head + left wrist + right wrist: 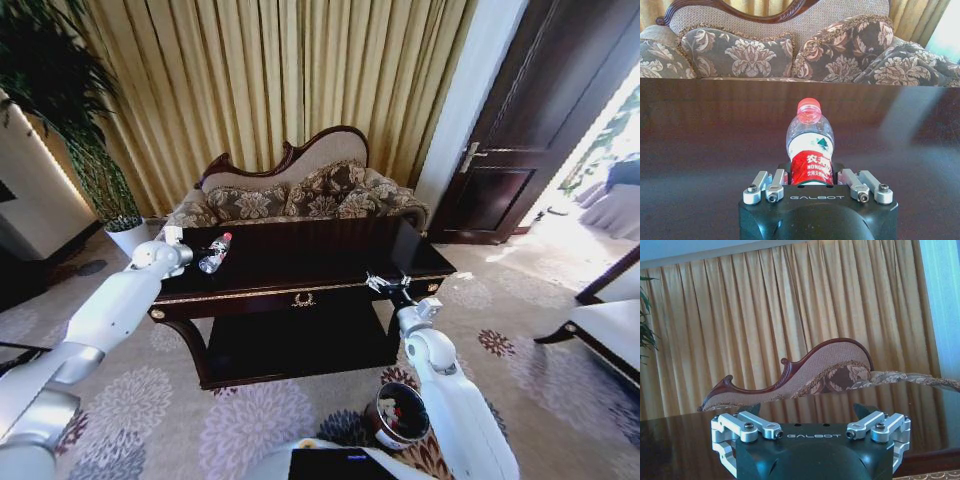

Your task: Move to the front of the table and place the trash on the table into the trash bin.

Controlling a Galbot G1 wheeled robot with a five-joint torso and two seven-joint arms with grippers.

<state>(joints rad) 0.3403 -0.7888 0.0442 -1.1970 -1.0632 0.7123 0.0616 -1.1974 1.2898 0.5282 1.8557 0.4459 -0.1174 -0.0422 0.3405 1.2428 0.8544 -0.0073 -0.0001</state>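
Left wrist view: bottle [810, 142] lies on the dark table [700, 130] directly ahead of the left hand [812, 175], its base end tucked between the fingers [767, 187], red cap [809, 106] farthest from the palm. Long axis runs straight along the hand's reach line, cap pointing toward the cushioned sofa [740, 55] behind the table. Red label faces up. Fingers have closed in on either side of the bottle and grip it. Head view agrees on place: bottle [215, 253] rests on its side at the table's [330, 262] left end, just beyond the left hand [172, 247], cap angled up and away toward the sofa. Left arm is clearly the nearer one; bottle sits well apart from the right hand [385, 284], which hovers at the table's front right edge. Right wrist view shows that hand [812, 427] with linkages spread wide and nothing between them. Trash bin [398, 415] stands on the carpet below the right arm, near the table's right front leg, so well apart from the bottle and across the robot's body from it. Judgement: closing squeezes across the bottle's width, and a smooth round body could slip forward.
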